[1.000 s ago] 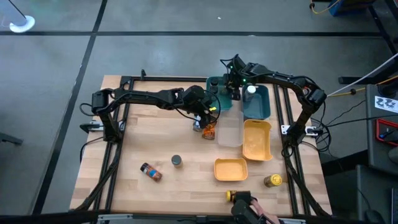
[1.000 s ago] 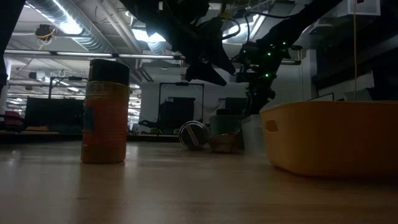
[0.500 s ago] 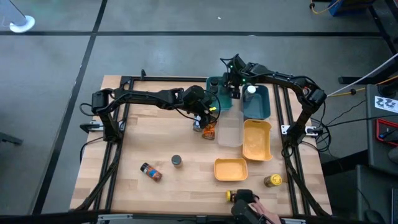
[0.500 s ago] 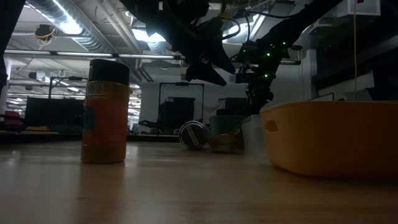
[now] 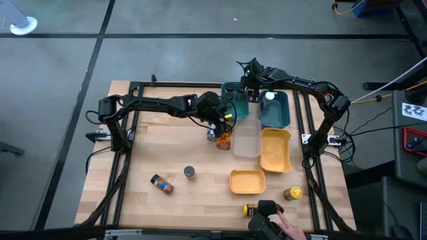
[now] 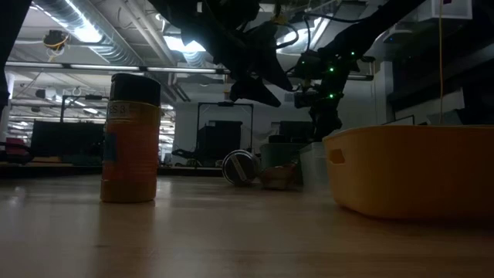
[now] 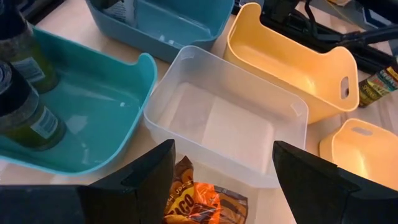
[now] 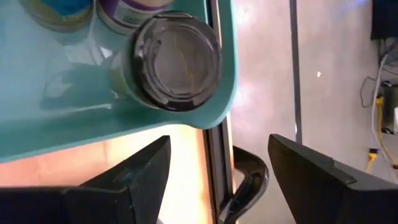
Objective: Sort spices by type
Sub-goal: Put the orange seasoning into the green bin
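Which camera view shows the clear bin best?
The left wrist view: the clear bin sits mid-frame and its inside shows empty. The high view shows it small, beside the left end effector. The low view shows only a dim side. The right wrist view misses it.

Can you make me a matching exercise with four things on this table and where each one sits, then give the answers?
Things:
1. clear bin
2. orange packet
3. dark-lidded jar
4. lying bottle

Places:
A. inside the teal bin, in a corner
B. between the teal bins and the yellow bins
C. alone on the bare wood toward the table's left front
D. under the left gripper, beside the clear bin

Pairs: 1-B, 2-D, 3-A, 4-C
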Robot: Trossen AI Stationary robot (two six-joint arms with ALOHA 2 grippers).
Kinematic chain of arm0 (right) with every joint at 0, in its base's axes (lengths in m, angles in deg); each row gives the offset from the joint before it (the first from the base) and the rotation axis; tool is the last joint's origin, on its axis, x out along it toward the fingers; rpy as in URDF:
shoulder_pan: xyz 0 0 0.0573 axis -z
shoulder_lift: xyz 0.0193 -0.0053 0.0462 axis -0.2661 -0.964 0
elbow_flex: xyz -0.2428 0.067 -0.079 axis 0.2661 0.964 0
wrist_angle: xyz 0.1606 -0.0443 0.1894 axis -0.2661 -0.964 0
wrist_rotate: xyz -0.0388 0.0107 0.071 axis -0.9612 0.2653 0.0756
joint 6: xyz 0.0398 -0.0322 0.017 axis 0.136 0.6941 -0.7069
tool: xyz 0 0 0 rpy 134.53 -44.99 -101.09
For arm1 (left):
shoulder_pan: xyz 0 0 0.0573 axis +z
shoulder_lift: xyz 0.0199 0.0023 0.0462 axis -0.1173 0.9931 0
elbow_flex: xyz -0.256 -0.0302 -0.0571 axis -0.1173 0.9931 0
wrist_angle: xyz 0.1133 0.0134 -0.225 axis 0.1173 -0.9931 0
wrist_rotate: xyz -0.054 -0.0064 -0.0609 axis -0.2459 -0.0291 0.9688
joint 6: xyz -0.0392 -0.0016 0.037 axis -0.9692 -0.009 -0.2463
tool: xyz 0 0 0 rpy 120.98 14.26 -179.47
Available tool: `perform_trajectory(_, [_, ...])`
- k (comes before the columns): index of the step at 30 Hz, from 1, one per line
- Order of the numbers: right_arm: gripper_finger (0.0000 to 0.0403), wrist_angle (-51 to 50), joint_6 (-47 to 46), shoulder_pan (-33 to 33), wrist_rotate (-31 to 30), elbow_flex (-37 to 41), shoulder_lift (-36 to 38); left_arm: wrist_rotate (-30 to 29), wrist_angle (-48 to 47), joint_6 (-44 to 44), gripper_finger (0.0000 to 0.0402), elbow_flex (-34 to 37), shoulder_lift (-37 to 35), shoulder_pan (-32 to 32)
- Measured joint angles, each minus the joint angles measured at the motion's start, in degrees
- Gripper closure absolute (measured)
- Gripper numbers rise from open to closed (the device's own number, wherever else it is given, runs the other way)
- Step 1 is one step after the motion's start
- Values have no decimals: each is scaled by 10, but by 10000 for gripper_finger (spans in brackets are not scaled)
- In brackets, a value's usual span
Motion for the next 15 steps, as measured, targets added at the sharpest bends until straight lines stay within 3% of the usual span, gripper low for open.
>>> perform_trajectory(7, [134, -1, 0, 0, -21, 0, 3, 0, -23, -18, 149, 0, -7, 0])
perform_trajectory(15, [134, -4, 0, 0, -30, 0, 11, 2, -181, -48, 149, -12, -82, -6])
